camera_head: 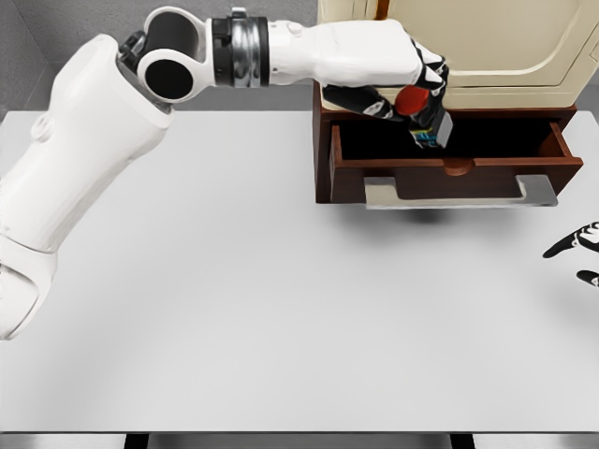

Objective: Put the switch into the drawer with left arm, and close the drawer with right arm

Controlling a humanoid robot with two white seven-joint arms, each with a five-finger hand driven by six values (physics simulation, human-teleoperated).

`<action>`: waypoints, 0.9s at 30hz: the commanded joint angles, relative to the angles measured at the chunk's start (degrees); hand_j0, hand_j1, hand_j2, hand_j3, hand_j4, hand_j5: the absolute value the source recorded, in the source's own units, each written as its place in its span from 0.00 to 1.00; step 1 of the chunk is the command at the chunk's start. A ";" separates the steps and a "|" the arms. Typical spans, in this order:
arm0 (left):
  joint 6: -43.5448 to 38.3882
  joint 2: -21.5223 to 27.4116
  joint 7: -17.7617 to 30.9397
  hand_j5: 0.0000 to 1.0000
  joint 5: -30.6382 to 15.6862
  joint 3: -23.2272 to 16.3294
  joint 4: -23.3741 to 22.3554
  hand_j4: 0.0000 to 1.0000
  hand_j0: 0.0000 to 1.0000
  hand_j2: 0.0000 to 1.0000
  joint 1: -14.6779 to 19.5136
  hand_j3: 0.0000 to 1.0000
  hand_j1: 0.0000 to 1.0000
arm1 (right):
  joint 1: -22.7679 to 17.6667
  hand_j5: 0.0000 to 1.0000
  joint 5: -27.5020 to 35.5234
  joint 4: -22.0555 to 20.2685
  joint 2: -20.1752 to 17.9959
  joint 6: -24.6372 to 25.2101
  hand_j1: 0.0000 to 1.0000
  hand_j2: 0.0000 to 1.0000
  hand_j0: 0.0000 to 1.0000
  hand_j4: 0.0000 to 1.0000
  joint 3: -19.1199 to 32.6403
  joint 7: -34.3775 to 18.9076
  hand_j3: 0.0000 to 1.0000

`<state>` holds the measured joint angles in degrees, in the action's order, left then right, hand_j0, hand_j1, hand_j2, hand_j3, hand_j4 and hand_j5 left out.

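Note:
My left arm reaches from the lower left across the table to the open wooden drawer (449,166) at the back right. The left hand (407,89) is shut on the switch (426,114), a small dark block with a red round button on top. It hangs just above the drawer's dark inside, near its left half. The drawer is pulled out, with a grey metal handle (459,195) along its front. Only the fingers of my right hand (576,251) show at the right edge, spread and holding nothing, below and right of the drawer.
A cream cabinet (496,47) stands on top of the brown drawer unit at the back. The white table (234,299) stretches across the view, with its front edge near the bottom.

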<state>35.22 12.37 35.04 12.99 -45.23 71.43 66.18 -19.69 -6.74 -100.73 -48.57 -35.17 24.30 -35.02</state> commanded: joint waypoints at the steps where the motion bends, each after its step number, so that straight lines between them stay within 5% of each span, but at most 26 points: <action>1: -0.22 -0.50 -0.04 0.33 0.37 0.14 -2.44 0.33 0.33 0.33 0.00 0.33 0.33 | 0.00 0.64 0.41 0.01 -0.04 0.17 0.64 0.64 0.64 0.64 0.05 0.02 0.64; 16: -0.22 -2.96 -0.04 0.36 0.72 -0.12 -6.57 0.36 0.36 0.36 -0.09 0.36 0.36 | 0.09 0.64 0.41 0.01 0.40 0.17 0.64 0.64 0.64 0.64 0.05 0.02 0.64; 27: -0.22 -2.88 -0.04 0.82 0.46 0.06 -7.62 0.82 0.82 0.82 0.00 0.82 0.82 | 0.00 0.64 0.41 -0.08 0.40 0.17 0.64 0.64 0.64 0.64 0.05 0.02 0.64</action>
<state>35.19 9.48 35.04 13.90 -45.29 64.14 66.18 -19.69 -6.74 -100.74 -48.11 -35.17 24.35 -35.02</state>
